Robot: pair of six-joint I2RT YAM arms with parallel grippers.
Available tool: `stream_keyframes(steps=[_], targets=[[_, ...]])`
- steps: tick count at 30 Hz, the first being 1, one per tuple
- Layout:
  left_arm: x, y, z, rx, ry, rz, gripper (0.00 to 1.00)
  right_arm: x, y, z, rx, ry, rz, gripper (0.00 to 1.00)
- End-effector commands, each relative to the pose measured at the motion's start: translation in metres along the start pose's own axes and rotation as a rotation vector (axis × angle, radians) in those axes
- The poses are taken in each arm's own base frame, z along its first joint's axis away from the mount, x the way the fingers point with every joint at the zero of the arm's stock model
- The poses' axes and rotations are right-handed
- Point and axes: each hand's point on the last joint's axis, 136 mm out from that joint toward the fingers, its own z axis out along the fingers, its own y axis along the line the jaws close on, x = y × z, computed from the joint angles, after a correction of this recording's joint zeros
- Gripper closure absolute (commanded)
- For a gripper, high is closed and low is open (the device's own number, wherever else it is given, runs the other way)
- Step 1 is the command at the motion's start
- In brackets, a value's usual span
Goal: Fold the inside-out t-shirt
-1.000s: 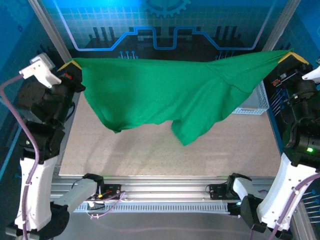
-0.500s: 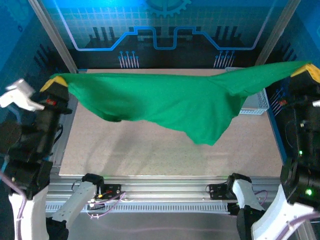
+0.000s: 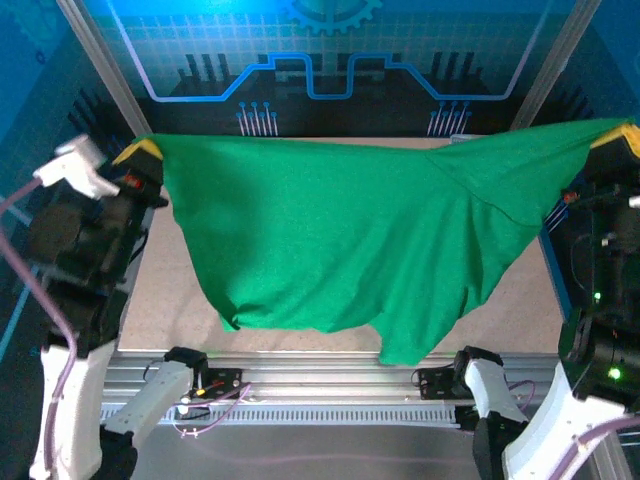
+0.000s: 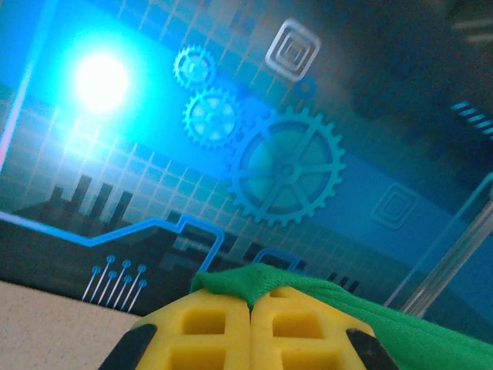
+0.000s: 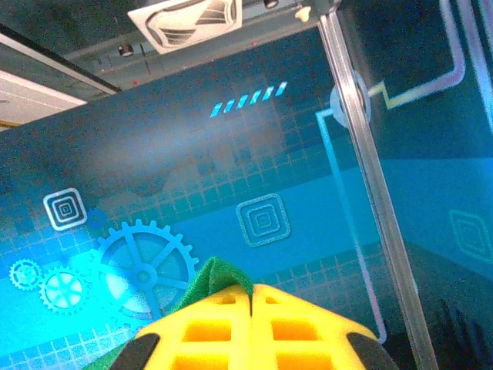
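Currently: left fingers clenched on green cloth edge, upper left in top view; right fingers likewise clenched, upper right. Between them, inside-out t-shirt held stretched in air, lower edge hanging over counter. Step judged: spreading before lay-down. Next move: shirt to be lowered flat under even tension. No legible writing seen; tag not made out.
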Motion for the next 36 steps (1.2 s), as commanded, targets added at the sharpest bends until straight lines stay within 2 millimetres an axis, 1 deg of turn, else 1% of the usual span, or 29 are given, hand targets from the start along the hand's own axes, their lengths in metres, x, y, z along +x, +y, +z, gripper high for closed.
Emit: stream_keyframes(steps=[1, 2, 4, 5, 7, 10, 11, 13, 16, 18, 20, 22, 26, 28, 29, 30, 31, 32, 33, 35, 36], targets=[[0.045, 0.031, 0.055, -0.119, 0.130, 0.002, 1.00, 0.044, -0.027, 0.069, 0.024, 0.103, 0.060, 1.00], [0.060, 0.039, 0.067, -0.144, 0.172, 0.000, 1.00, 0.061, -0.032, 0.085, 0.019, 0.147, 0.074, 1.00], [0.096, 0.058, 0.093, -0.200, 0.264, -0.002, 1.00, 0.106, -0.040, 0.120, -0.003, 0.260, 0.102, 1.00], [0.112, 0.067, 0.103, -0.224, 0.301, -0.001, 1.00, 0.127, -0.042, 0.133, -0.008, 0.305, 0.104, 1.00], [0.151, 0.092, 0.124, -0.298, 0.384, 0.004, 1.00, 0.180, -0.042, 0.158, -0.010, 0.411, 0.077, 1.00], [0.213, 0.126, 0.153, -0.379, 0.513, 0.019, 1.00, 0.255, -0.035, 0.184, -0.006, 0.543, 0.017, 1.00], [0.230, 0.135, 0.162, -0.397, 0.552, 0.020, 1.00, 0.282, -0.034, 0.192, -0.004, 0.589, 0.012, 1.00], [0.271, 0.156, 0.182, -0.441, 0.642, 0.025, 1.00, 0.333, -0.035, 0.207, 0.013, 0.674, 0.006, 1.00], [0.313, 0.187, 0.208, -0.506, 0.733, 0.026, 1.00, 0.396, -0.040, 0.228, 0.048, 0.766, -0.021, 1.00], [0.332, 0.207, 0.223, -0.547, 0.778, 0.009, 1.00, 0.432, -0.043, 0.242, 0.068, 0.813, -0.045, 1.00], [0.345, 0.224, 0.236, -0.579, 0.808, -0.008, 1.00, 0.463, -0.049, 0.254, 0.095, 0.861, -0.054, 1.00], [0.356, 0.242, 0.244, -0.622, 0.835, -0.016, 1.00, 0.488, -0.052, 0.265, 0.108, 0.901, -0.056, 1.00], [0.367, 0.271, 0.259, -0.673, 0.855, -0.036, 0.99, 0.526, -0.052, 0.286, 0.119, 0.945, -0.067, 1.00], [0.370, 0.281, 0.265, -0.679, 0.856, -0.050, 0.92, 0.541, -0.049, 0.294, 0.114, 0.961, -0.072, 1.00], [0.373, 0.286, 0.268, -0.684, 0.861, -0.054, 0.90, 0.547, -0.047, 0.299, 0.109, 0.963, -0.073, 1.00], [0.374, 0.290, 0.272, -0.682, 0.860, -0.061, 0.87, 0.559, -0.048, 0.304, 0.112, 0.973, -0.077, 0.98], [0.375, 0.292, 0.277, -0.675, 0.862, -0.065, 0.83, 0.563, -0.048, 0.308, 0.111, 0.973, -0.079, 0.90], [0.377, 0.293, 0.282, -0.663, 0.869, -0.067, 0.74, 0.567, -0.048, 0.312, 0.112, 0.971, -0.082, 0.75], [0.379, 0.296, 0.286, -0.667, 0.885, -0.062, 0.63, 0.567, -0.049, 0.317, 0.119, 0.963, -0.085, 0.57], [0.371, 0.295, 0.291, -0.676, 0.901, -0.033, 0.49, 0.563, -0.051, 0.322, 0.129, 0.956, -0.090, 0.38], [0.364, 0.293, 0.290, -0.684, 0.907, -0.020, 0.44, 0.558, -0.051, 0.322, 0.126, 0.955, -0.092, 0.32]])
